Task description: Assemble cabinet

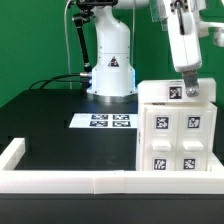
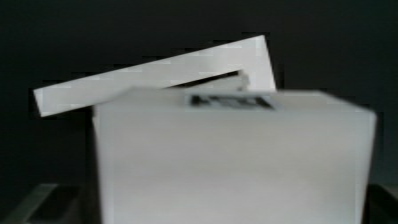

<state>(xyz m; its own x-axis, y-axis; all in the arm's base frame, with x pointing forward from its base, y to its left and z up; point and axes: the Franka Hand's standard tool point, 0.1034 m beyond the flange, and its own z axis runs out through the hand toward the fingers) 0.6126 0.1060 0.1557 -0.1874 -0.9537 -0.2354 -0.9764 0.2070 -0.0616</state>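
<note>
White cabinet (image 1: 175, 135) upright | gripper (image 1: 189, 88) at its top edge | gripper spread: mostly open

Exterior view: raised, facing robot base (image 1: 110, 70) across table (image 1: 50, 125). Wrist view: close on cabinet (image 2: 231, 150), shared by both.

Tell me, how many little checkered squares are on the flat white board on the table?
4 tags, all on the marker board: two in the far row and two in the near row, toward the exterior view's right end of it. None seems hidden.
</note>
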